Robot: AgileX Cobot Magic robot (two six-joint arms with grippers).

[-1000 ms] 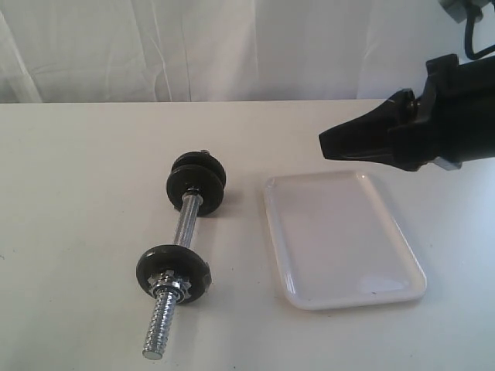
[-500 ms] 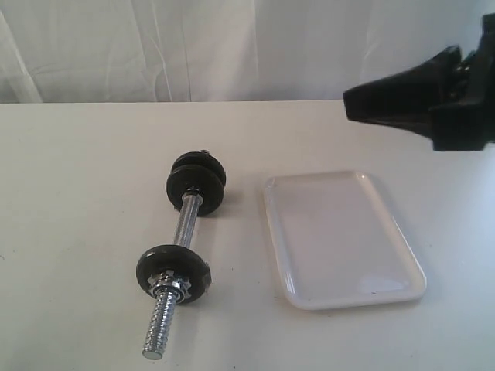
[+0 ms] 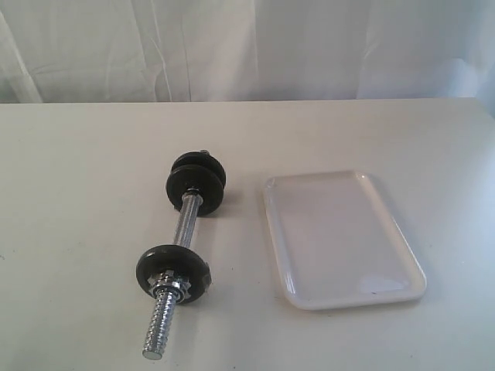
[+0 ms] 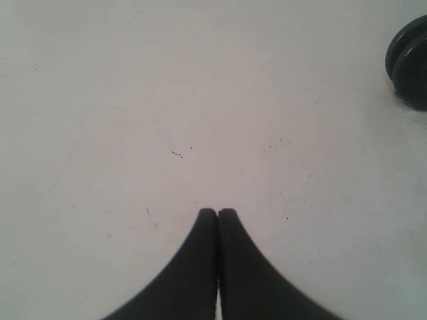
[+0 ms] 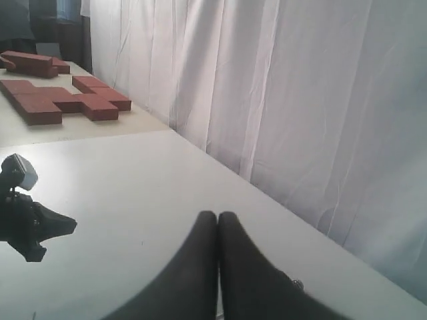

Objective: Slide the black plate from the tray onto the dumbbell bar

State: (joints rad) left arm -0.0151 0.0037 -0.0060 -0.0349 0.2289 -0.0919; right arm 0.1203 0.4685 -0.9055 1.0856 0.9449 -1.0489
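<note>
Exterior view: dumbbell bar (image 3: 186, 224) lies near the tray (image 3: 277, 239); left gripper (image 4: 217, 212) and right gripper (image 5: 217, 215) closed, empty.

The black discs (image 4: 410, 63) in my left wrist view are cut off by the picture's edge; I cannot tell which end of the bar they sit on. My left claw (image 4: 217, 213) and right claw (image 5: 217, 215) are cropped at the base. On the desk (image 3: 77, 193), the far discs (image 3: 196, 182) overlap, hiding most of the dumbbell bar's (image 3: 186, 220) far end; their number is unclear. A dark device (image 5: 30, 223) is partly cropped and I cannot identify it.
</note>
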